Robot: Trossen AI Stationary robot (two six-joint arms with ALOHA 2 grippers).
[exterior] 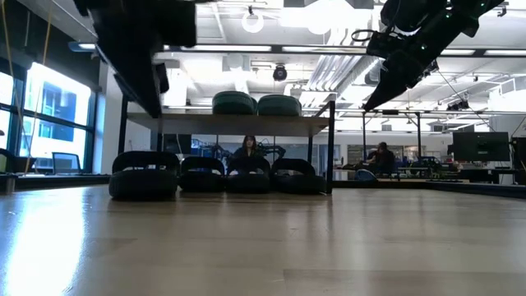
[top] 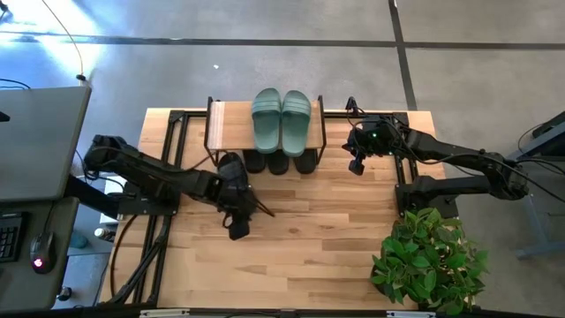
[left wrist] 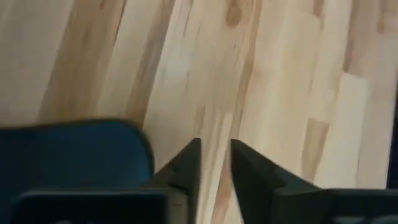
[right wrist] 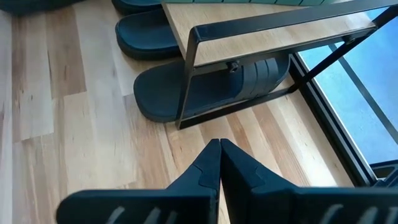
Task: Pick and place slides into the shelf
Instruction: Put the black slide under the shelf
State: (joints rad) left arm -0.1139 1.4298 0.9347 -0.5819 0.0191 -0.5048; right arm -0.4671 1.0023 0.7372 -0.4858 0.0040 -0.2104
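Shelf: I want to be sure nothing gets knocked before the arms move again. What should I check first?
1. Green pair lying on the shelf top board: ok.
2. Three black slides tucked in a row under the board: ok.
3. Fourth black slide pushed in as far as the others: not ok, the low view shows it nearer the front.
4. Left pincer empty, fingers slightly apart, over bare tabletop beside that slide: ok.
5. Right pincer shut, empty and apart from the shelf's frame: ok.
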